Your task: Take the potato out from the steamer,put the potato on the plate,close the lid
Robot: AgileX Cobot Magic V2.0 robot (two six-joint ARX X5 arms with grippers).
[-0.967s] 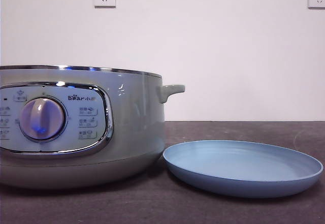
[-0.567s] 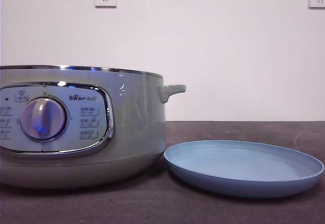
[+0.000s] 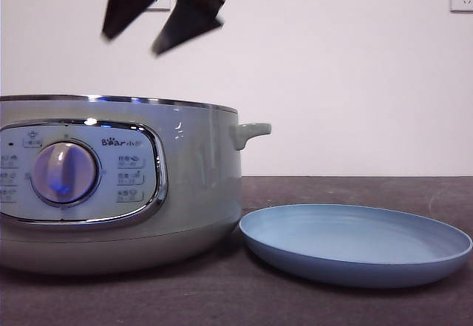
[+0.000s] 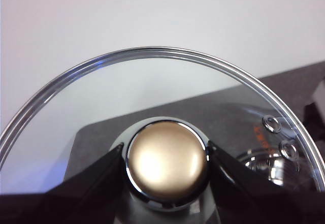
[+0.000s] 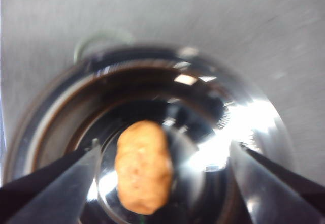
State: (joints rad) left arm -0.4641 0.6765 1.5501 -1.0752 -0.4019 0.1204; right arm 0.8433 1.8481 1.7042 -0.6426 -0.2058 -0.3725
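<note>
The right gripper (image 5: 162,183) hangs over the open steamer (image 3: 192,171) with its jaws spread wide and nothing between them; in its wrist view the potato (image 5: 143,167) lies on the shiny floor of the pot, framed between the two jaw tips but well below them. The left gripper (image 4: 167,160) is clenched on the knob (image 4: 167,162) of the glass lid (image 4: 152,82), one jaw on each side of it, holding the lid away from the steamer.

The risks, as I judge them: the potato is smooth and oval and rests on polished metal, so jaws closing off-centre could squirt it sideways or roll it against the pot wall. A descent that drifts could also catch a jaw on the chrome rim. The light-blue plate (image 3: 355,245) sits just beside the steamer, near its base, and a low carry over the rim might knock the potato loose before it gets there. The lid hangs from a rounded knob alone and could swing or slip.

From the front view the steamer's inside is hidden entirely, so the potato cannot be seen there. The right wrist view is blurred, leaving the gripper's height above the potato unclear. The gripper in the front view is cut off by the top edge, and how the lid is placed relative to the steamer cannot be told.
</note>
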